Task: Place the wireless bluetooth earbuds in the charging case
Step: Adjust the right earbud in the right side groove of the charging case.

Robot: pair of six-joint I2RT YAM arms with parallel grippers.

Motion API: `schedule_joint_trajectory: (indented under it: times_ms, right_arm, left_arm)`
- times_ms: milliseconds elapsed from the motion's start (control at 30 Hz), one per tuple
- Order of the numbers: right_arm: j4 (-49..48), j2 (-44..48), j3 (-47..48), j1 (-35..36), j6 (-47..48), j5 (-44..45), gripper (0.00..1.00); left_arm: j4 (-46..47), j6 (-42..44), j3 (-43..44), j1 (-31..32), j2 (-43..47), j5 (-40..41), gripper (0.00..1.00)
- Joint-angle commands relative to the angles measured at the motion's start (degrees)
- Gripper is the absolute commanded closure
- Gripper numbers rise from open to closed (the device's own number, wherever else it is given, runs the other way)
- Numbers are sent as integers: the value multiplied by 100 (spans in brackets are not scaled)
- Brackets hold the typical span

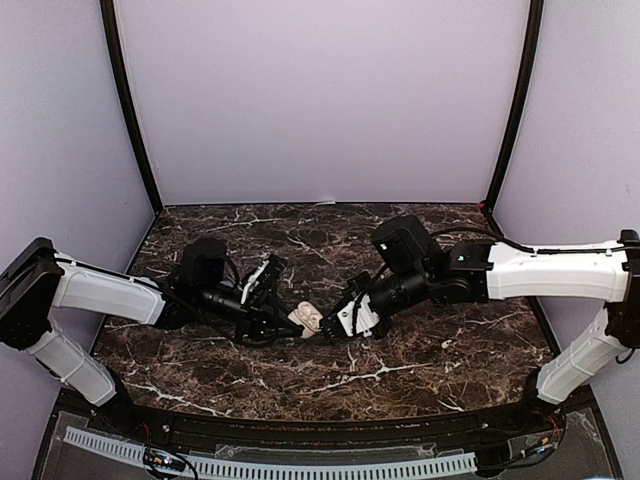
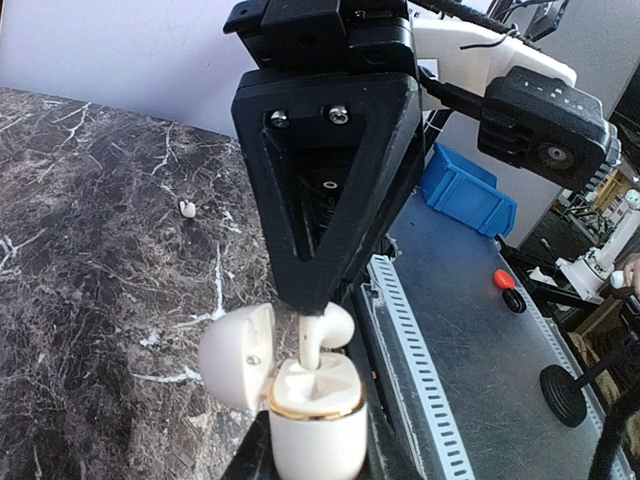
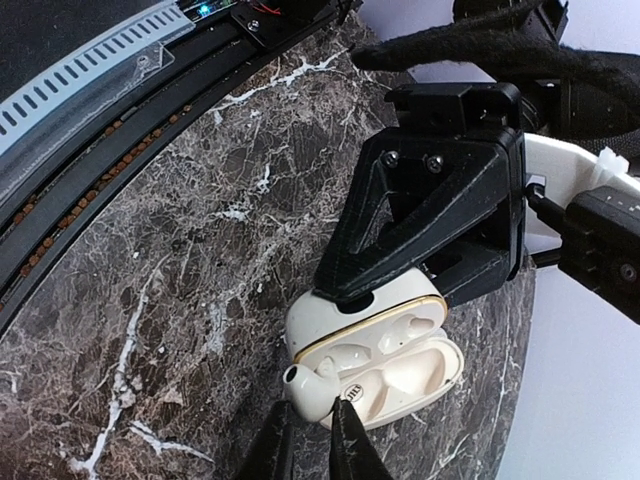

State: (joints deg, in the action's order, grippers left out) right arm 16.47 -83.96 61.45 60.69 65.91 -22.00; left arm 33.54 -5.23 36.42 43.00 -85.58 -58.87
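A cream charging case with a gold rim stands open, lid swung to the back. My left gripper is shut on the case body. It holds the case near the table's middle. My right gripper is shut on a cream earbud. In the left wrist view that earbud hangs from the right gripper's black finger, its stem dipping into the case's socket. In the right wrist view the case lies open with both sockets showing. A second earbud lies apart on the marble.
The dark marble table ends at a slotted cable duct along the near edge. Beyond the table, the left wrist view shows a blue bin and a red-handled tool. Lilac walls close in the back and sides.
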Motion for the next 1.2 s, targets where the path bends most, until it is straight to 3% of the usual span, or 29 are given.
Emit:
schedule_joint_trajectory:
  times_ms: [0, 900, 1167]
  right_arm:
    - [180, -138, 324, -16, -526, -136, 87]
    - [-421, 38, 138, 66, -3021, 461, 88]
    - [-947, 149, -36, 145, -3971, 736, 86]
  left_arm:
    - [219, 301, -19, 100, 329, 234, 94]
    - [1156, 1676, -718, 586, 891, 1238, 94]
    - [1339, 2200, -725, 893, 894, 2356, 94]
